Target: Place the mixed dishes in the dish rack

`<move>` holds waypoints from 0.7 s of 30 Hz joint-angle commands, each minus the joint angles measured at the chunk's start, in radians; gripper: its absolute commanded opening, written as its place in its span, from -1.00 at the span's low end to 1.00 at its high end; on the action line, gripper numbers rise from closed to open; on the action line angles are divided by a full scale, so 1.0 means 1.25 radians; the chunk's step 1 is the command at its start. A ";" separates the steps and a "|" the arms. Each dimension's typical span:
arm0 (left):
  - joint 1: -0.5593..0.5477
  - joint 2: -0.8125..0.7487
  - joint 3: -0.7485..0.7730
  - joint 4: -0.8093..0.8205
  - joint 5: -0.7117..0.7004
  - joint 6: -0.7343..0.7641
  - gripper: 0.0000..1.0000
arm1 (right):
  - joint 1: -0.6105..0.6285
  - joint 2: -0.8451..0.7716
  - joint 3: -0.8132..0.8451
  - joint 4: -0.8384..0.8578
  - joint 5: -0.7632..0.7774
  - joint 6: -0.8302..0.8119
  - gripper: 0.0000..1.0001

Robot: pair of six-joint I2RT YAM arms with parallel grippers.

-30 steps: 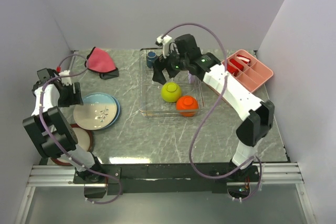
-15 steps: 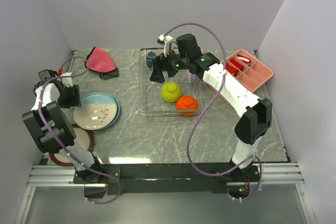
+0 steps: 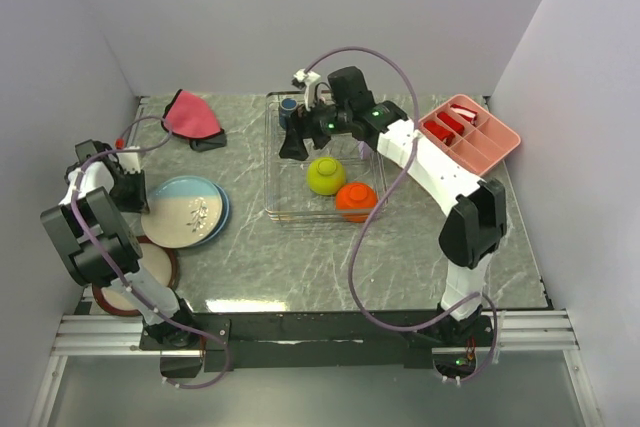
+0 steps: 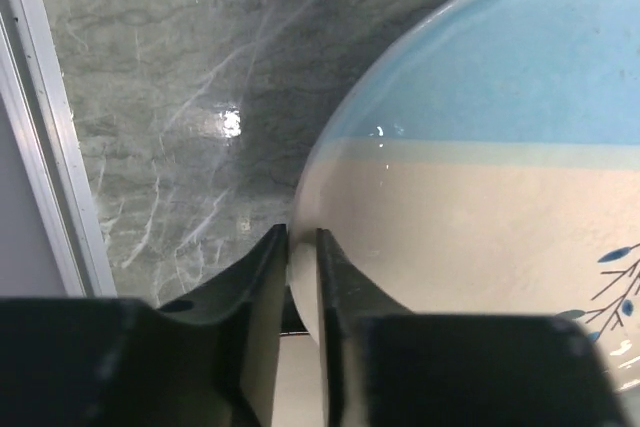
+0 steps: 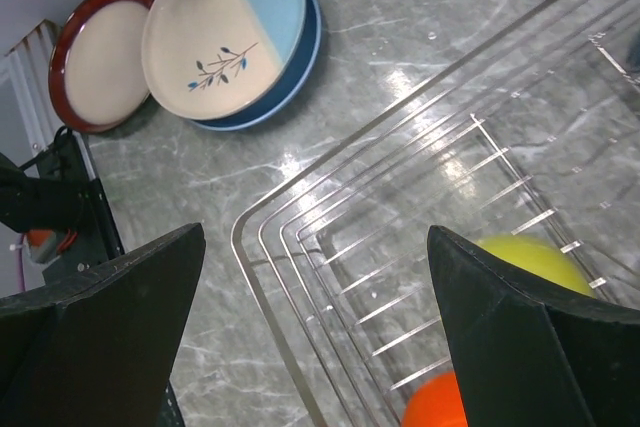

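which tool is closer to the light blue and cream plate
Left. The left tool grips the rim of the plate at the table's left side; the right tool hangs open over the dish rack, well apart from the plate.

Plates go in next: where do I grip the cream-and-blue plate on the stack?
Pinch the cream-and-blue plate by its left rim, coming in low from the left. It overhangs the blue plate beneath, so a finger fits under; the left pincer straddles that rim.

glossy glazed plate [image 4: 480,197], silvery wire rack [image 5: 420,177], shiny marbled tabletop [image 4: 180,97]
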 commanded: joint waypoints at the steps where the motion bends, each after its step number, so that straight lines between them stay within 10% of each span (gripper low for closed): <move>1: -0.003 -0.013 -0.026 -0.055 0.048 0.024 -0.66 | 0.031 0.030 0.011 0.083 -0.067 -0.042 1.00; 4: -0.003 -0.029 -0.021 -0.067 0.063 0.030 -0.98 | 0.074 0.101 0.051 0.060 -0.091 -0.132 1.00; 21: -0.004 -0.219 -0.026 -0.122 0.222 0.206 -0.98 | 0.166 0.433 0.295 0.395 -0.239 0.192 0.95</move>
